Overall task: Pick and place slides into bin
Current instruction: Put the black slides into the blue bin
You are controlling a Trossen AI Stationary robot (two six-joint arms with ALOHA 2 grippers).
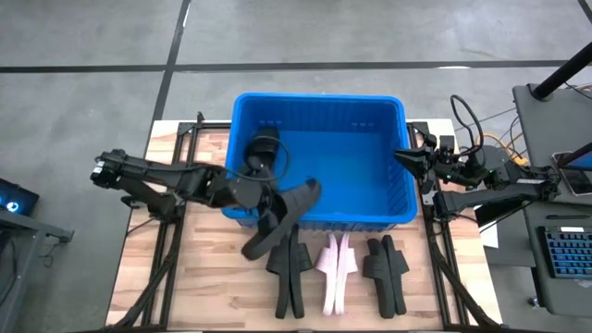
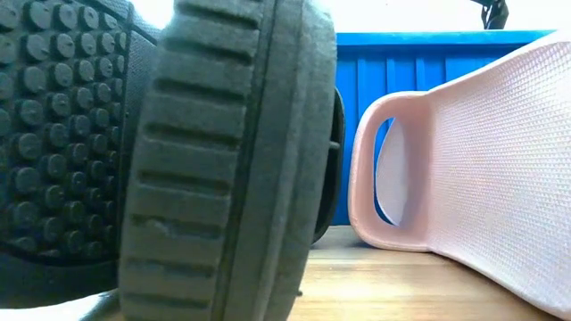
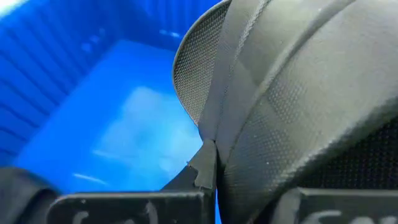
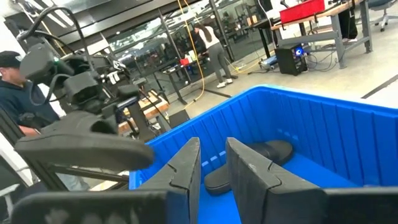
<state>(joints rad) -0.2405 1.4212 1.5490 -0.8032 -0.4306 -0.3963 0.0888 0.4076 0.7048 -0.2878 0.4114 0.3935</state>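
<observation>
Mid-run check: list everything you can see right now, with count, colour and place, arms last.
bin: one, bright blue, at the far middle of the table.
slide in bin: one, black, on the bin floor.
held slide: one, black, in the left gripper over the bin's near wall.
black slides on table: four, near side of the table; two left of the pink slide, two right of it.
pink slide: pale pink, between the black ones; whether one or a pair I cannot tell.
table: one, light wood.
people: two, one dark top, one white top, beyond the table.
left gripper: shut on the held slide.
right gripper: at the bin's right rim, nearly closed, empty.
</observation>
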